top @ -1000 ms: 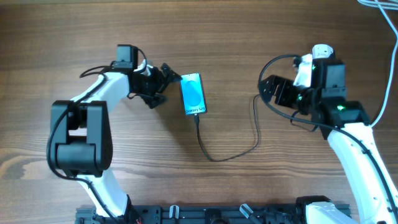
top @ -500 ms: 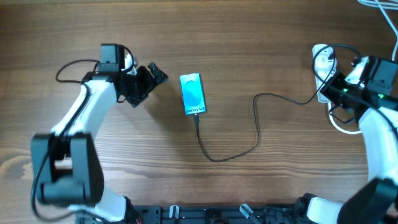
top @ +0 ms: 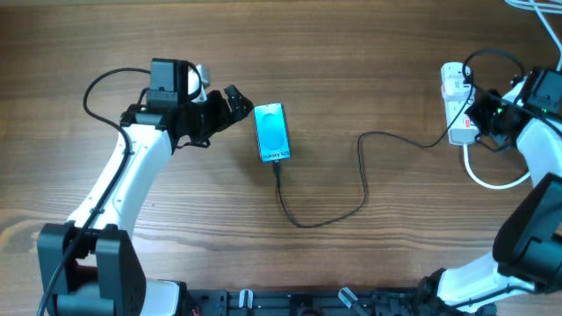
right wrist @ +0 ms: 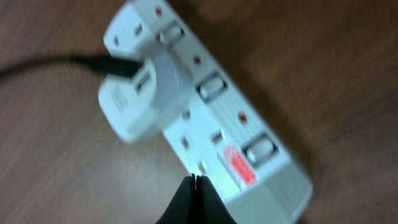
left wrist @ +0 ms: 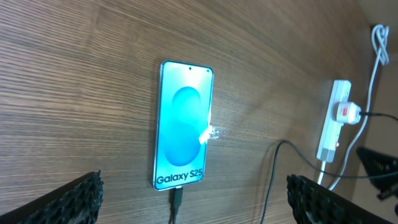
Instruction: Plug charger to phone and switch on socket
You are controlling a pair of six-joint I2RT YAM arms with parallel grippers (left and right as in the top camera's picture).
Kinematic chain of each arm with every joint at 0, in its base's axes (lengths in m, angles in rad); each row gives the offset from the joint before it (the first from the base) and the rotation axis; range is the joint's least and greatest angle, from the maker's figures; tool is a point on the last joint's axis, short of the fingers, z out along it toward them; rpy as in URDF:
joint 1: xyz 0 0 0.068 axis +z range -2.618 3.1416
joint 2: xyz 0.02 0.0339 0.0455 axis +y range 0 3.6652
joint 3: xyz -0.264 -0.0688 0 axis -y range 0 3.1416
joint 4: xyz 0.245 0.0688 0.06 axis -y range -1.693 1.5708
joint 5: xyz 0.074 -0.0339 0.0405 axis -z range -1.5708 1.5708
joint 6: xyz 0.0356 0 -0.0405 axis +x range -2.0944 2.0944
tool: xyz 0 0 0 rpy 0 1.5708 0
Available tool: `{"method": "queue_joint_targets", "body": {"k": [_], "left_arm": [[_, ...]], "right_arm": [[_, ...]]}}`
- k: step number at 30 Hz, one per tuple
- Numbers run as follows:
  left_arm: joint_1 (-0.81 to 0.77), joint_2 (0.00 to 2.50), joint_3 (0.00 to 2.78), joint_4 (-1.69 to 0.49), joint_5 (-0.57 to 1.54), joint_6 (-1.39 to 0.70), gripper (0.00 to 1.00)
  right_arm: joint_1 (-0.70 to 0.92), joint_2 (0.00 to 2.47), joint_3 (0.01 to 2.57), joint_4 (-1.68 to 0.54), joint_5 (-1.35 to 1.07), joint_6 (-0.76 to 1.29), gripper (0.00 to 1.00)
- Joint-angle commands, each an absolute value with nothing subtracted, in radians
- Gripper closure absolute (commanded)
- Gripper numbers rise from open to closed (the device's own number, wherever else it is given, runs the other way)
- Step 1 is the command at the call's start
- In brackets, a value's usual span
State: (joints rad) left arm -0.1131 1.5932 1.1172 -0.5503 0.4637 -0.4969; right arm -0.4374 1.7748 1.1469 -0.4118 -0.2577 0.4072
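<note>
The phone (top: 271,132) lies flat mid-table, its cyan screen (left wrist: 183,134) lit. The charger (top: 362,189) is a thin black cable. Its small connector (left wrist: 177,199) sits in the phone's lower end, and the cable curves right to a white plug (right wrist: 143,99) seated in the socket (top: 454,104). My left gripper (top: 237,103) hovers just left of the phone, open and holding nothing, with the phone's lower end between its fingertips (left wrist: 68,199) in the wrist view. My right gripper (right wrist: 196,180) is shut and empty, tip just over the socket's (right wrist: 211,112) near edge beside a red label (right wrist: 239,165).
A thick white cord (top: 492,180) loops from the socket toward the right arm. More white cords (top: 536,13) hang at the far right corner. The strip carries three rocker switches (right wrist: 211,84). The right wrist view is blurred.
My right gripper swung right from the cable's bend to the socket and shut. My left gripper pulled back left, then returned beside the phone, staying open.
</note>
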Motion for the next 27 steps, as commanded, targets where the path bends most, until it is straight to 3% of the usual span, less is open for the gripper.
{"method": "queue_joint_targets", "body": {"k": [1,27], "left_arm": [[-0.132,1.578,1.117,-0.551,0.451,-0.471,0.00],[-0.134,1.578,1.117,-0.550,0.450,-0.471,0.00]], "right_arm": [[-0.453,1.827,1.213,-0.376,-0.247,0.422,0.96],[-0.470,2.004,1.217,-0.213,-0.293,0.448,0.96]]}}
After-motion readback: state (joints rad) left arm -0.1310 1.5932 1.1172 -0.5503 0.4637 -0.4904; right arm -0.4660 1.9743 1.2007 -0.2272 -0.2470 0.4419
